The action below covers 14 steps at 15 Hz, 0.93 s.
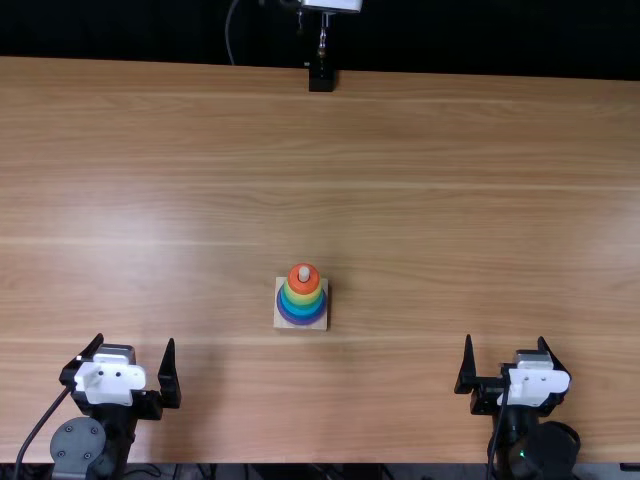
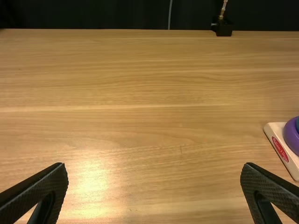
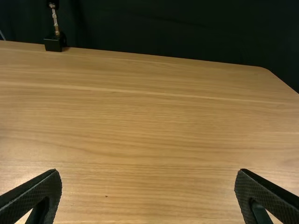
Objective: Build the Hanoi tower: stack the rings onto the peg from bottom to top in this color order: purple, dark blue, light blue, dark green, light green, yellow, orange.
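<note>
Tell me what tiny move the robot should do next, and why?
I'd probably leave the tower alone and hold the left gripper and right gripper back. The purple ring is at the bottom and the orange ring on top, so it looks finished, and a touch might spoil it.

Rainbow bands over streaked tan

From my seat I read the colours from the peg, pale and whitish, outward: orange ring, yellow ring, green and blue rings, purple ring. The base is pale cream, with a red oval label. My table is light brown, streaked with paler grain. Left gripper and right gripper are black with white patches, their black jaws finely cross-hatched.
</note>
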Tool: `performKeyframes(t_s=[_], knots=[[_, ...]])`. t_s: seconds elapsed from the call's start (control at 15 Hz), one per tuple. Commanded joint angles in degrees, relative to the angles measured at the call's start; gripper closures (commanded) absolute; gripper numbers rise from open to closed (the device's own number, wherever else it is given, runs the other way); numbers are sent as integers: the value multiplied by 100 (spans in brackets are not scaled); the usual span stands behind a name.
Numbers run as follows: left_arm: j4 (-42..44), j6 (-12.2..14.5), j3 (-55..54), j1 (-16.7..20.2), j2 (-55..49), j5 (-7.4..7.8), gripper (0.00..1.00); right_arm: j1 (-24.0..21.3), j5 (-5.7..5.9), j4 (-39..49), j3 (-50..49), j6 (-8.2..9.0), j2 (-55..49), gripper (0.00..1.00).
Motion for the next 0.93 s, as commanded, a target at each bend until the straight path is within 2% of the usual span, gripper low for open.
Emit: performKeyframes(t_s=[0.0,0.47,0.87], knots=[[-428,52,-626,25,-67,-29,0,11,128,-394,-451,19,-73,0],[-428,41,-626,25,-67,-29,0,-6,159,-331,-451,-2,-73,0],[-428,41,-626,25,-67,-29,0,-244,149,-531,-451,-2,-73,0]])
